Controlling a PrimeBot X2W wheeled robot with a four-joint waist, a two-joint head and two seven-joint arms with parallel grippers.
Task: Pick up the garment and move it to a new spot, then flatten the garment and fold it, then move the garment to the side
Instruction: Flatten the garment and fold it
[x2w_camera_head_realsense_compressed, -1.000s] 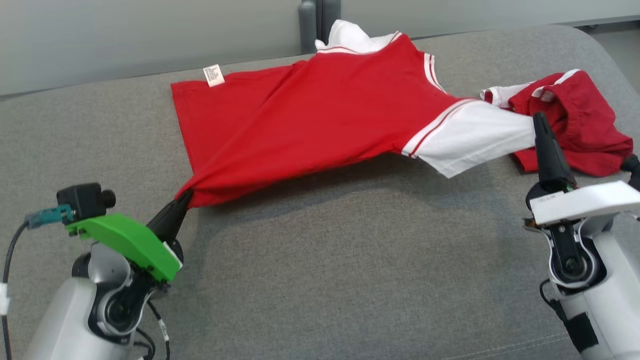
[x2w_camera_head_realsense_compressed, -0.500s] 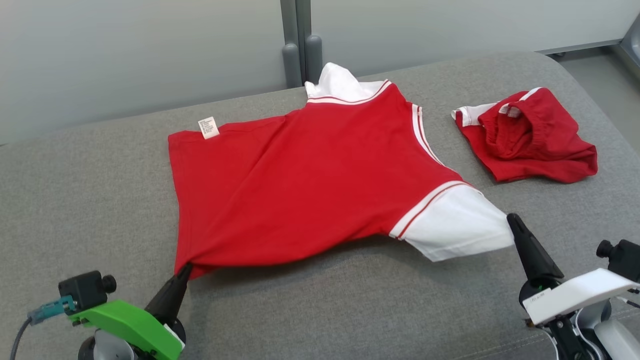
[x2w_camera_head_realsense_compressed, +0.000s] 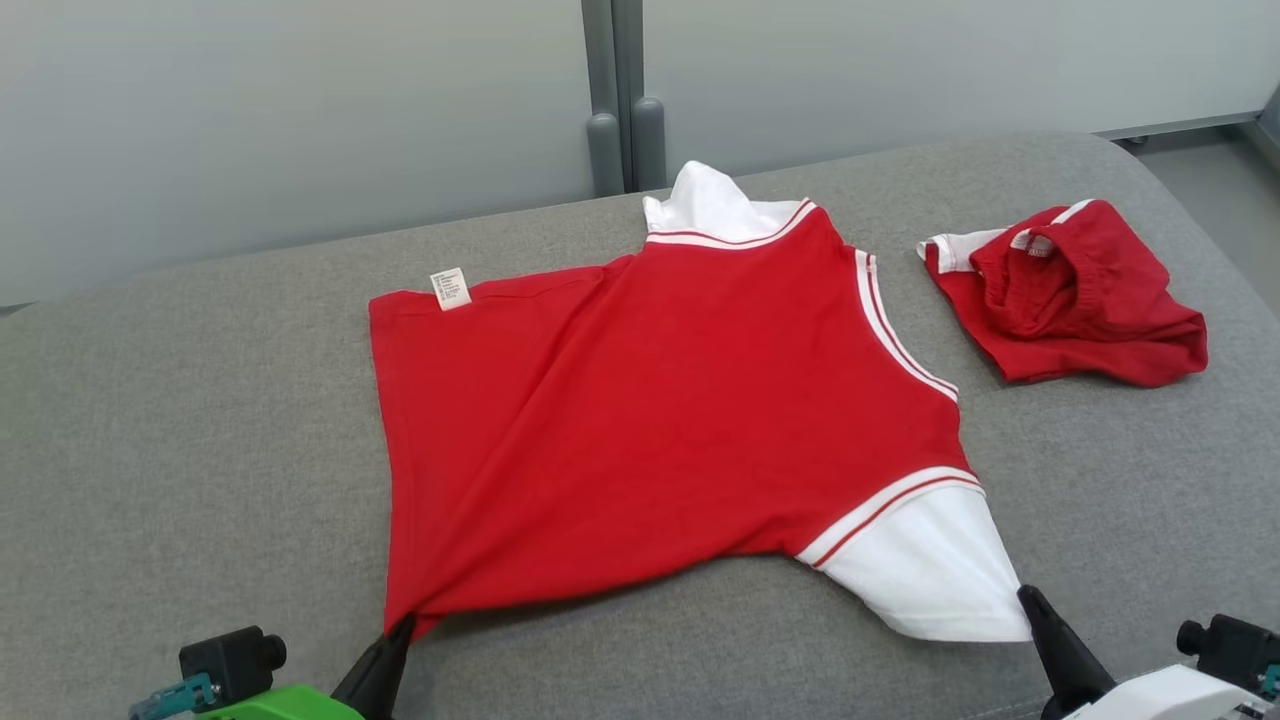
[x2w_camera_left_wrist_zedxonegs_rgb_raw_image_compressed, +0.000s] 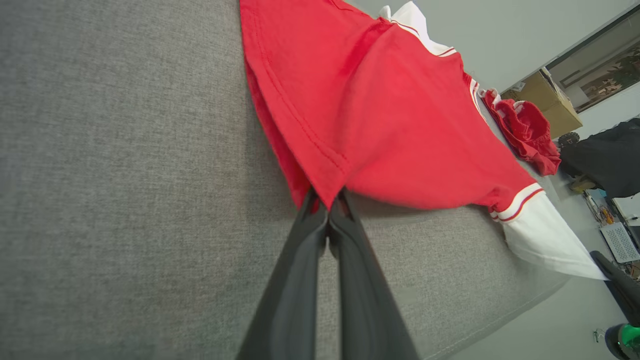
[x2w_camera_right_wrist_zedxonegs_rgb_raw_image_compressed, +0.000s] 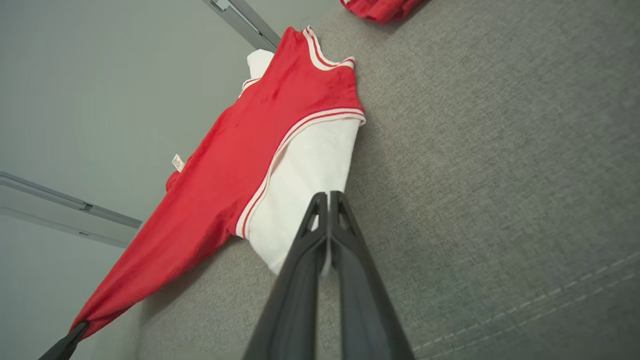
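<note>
— What's in front of you, counted?

— Nearest me are two grippers, both mine: my left gripper (x2w_camera_head_realsense_compressed: 402, 625) at the lower left and my right gripper (x2w_camera_head_realsense_compressed: 1026, 597) at the lower right. Reaching away from them lies one shirt (x2w_camera_head_realsense_compressed: 660, 400), red, with two white sleeves. The near sleeve (x2w_camera_head_realsense_compressed: 930, 585) is by my right gripper, and the far sleeve (x2w_camera_head_realsense_compressed: 710, 198) pokes out past the shirt's far end. One white label (x2w_camera_head_realsense_compressed: 450, 288) sits at the shirt's far left corner. Farther right, apart from the shirt, is one crumpled pair of red shorts (x2w_camera_head_realsense_compressed: 1080, 300). Everything rests on one grey cushion (x2w_camera_head_realsense_compressed: 200, 450), and one pale wall (x2w_camera_head_realsense_compressed: 300, 120) stands behind it.

— And how are your arms set?

— Both are low at the cushion's near edge, well apart, with the fingers pointing away from me toward the shirt. My left fingers are pressed fully together, with the shirt's near hem corner pinched at their tips. My right fingers are closed just as tight on the end of the near sleeve, and the right wrist view shows a sliver of white cloth between them. The shirt's near edge hangs between the two grips, lifted a little, with shadow beneath it. The rest of the shirt lies spread across the middle of the cushion.
</note>
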